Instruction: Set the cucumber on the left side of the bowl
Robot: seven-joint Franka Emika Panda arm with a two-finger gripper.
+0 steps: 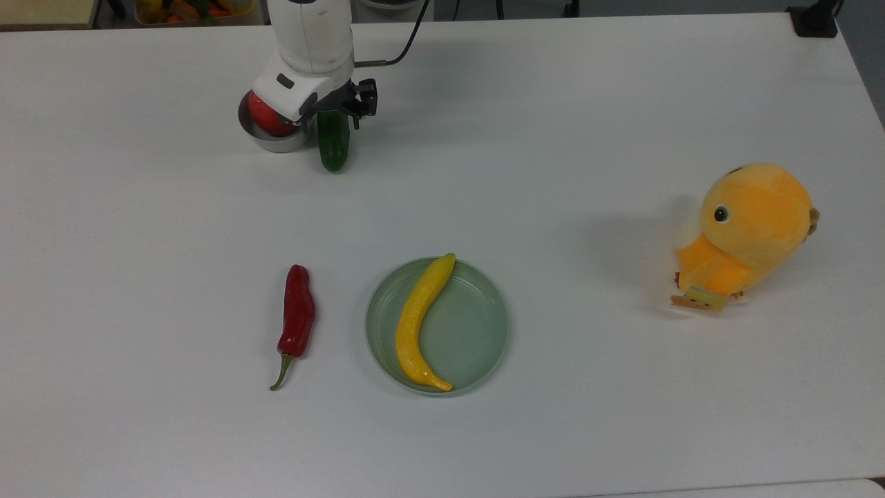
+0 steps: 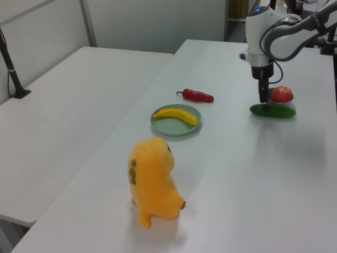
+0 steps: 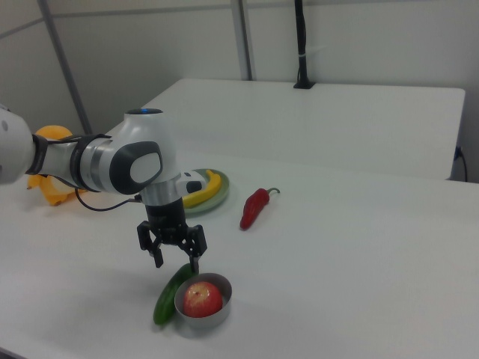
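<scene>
The dark green cucumber [image 1: 334, 144] lies flat on the white table, touching or nearly touching the small grey metal bowl [image 1: 278, 144]. In the top view it is on the bowl's right; in the right view the cucumber [image 3: 169, 296] is on the left of the bowl [image 3: 203, 317]. A red apple [image 3: 202, 299] sits in the bowl. My gripper [image 3: 177, 259] hangs just above the cucumber's far end, open, with nothing between its fingers. In the left view the gripper [image 2: 263, 101] stands over the cucumber [image 2: 274, 111].
A red chili [image 1: 297, 319] lies in the middle of the table, next to a pale green dish [image 1: 477, 335] holding a yellow banana [image 1: 417, 324]. An orange plush toy [image 1: 752, 232] sits at the top view's right. A second white table [image 2: 63, 100] stands alongside.
</scene>
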